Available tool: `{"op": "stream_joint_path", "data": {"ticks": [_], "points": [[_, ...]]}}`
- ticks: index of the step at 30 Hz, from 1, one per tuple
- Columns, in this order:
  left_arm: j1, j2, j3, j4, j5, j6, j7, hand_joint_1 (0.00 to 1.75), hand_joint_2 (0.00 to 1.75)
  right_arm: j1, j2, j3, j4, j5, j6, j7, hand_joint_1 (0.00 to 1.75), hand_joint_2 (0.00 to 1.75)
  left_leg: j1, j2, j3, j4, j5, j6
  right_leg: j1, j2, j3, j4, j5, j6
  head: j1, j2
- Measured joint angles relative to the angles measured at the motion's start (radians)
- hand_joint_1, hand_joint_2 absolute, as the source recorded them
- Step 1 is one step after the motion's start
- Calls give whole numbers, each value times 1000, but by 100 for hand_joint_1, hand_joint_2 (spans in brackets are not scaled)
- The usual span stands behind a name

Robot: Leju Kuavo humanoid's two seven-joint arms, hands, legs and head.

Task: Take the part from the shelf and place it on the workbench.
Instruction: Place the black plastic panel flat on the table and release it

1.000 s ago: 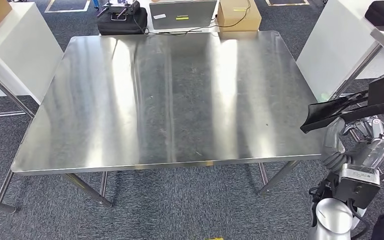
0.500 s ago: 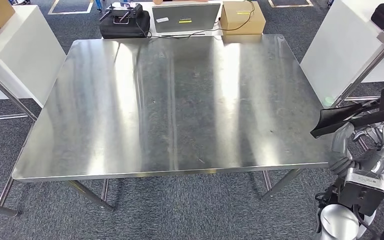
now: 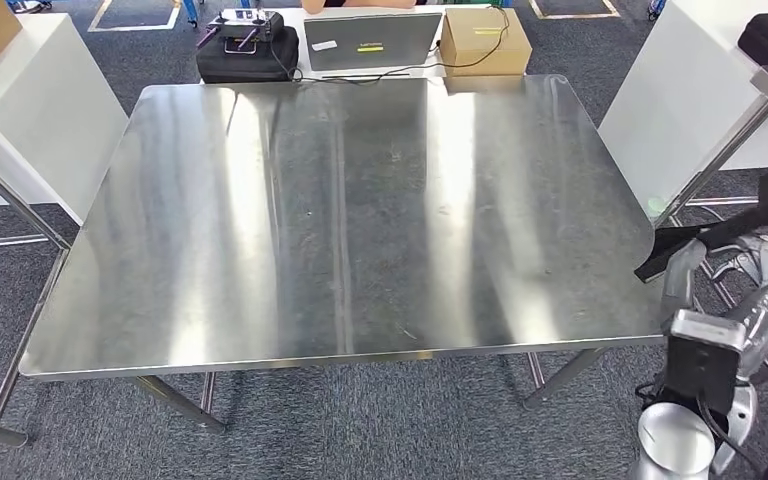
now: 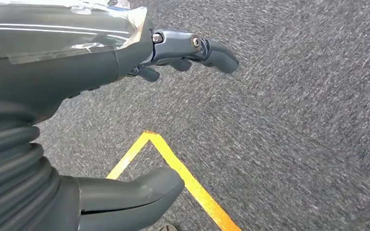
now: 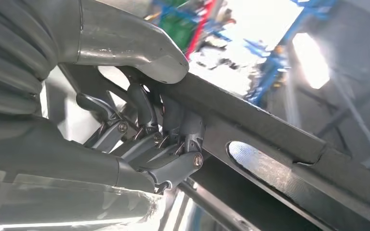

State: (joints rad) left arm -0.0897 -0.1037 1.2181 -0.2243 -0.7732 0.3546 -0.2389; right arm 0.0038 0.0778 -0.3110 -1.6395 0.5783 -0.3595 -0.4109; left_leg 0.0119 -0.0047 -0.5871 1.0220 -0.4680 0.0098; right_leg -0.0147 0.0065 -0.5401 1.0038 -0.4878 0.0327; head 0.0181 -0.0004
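On the far left, the left hand hangs over grey carpet crossed by a yellow floor line, its thumb and fingers apart and holding nothing, so it has no share in the work at this point. In the head view the white panel stands at the left of the steel workbench, whose broad shiny top carries nothing of the task yet; beyond its far edge sit a black case, a laptop and a cardboard box. Further right, past the bench's right edge and near its front corner, the right hand holds the part, a long flat black piece that slants up toward the right edge of the picture, its lower end just past the bench edge and a little over the top. The right wrist view shows the fingers and thumb clamped around this dark bar, which has an oval slot in it. I judge the pickup from the shelf as done and the carry as nearly done: the part is off the shelf and in hand, and what is left is to bring it further over the bench top, set it down and let go.
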Motion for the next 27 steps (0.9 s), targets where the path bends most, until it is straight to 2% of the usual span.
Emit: {"op": "stream_joint_path", "data": {"ticks": [1,5,8,11,14,18,22,27], "points": [[0,0,0,0,-1,-4,-1,0,175,-23,-13,-7,32,67,-3,36,175,175,-3,0,0,0,0,3,1,0,1,-3,1,0,0,0],[0,1,0,-2,-10,-19,-12,0,175,-179,-92,-16,266,350,-24,198,175,175,-9,1,-2,0,2,16,-4,0,5,-14,8,12,0,0],[-1,2,0,-3,-20,-36,-22,0,175,-344,-142,3,507,516,-55,276,175,175,-13,1,-5,0,6,23,-7,0,4,-18,14,21,0,0],[-1,7,0,-3,-41,-50,-24,0,175,-491,-164,50,713,631,-72,328,175,175,-15,0,-6,1,8,27,-8,0,3,-18,16,25,0,0],[-2,13,-4,-3,-63,-63,-20,0,175,-597,-165,110,865,714,-74,369,175,175,-14,-1,-7,1,9,28,-8,-2,3,-18,17,27,0,0],[-6,25,-12,-3,-89,-66,-6,0,175,-687,-143,188,998,799,-58,386,175,175,-11,-1,-7,1,10,28,-5,-2,2,-17,17,27,0,0],[-12,28,-19,-3,-104,-66,0,0,175,-736,-110,257,1073,845,-37,390,175,175,-8,-3,-8,0,10,28,-2,-4,2,-17,17,27,0,0],[-12,30,-30,-3,-119,-72,-4,0,175,-759,-71,300,1108,873,7,342,175,175,-7,-3,-10,0,10,28,-2,-4,1,-16,17,27,0,0]]}}
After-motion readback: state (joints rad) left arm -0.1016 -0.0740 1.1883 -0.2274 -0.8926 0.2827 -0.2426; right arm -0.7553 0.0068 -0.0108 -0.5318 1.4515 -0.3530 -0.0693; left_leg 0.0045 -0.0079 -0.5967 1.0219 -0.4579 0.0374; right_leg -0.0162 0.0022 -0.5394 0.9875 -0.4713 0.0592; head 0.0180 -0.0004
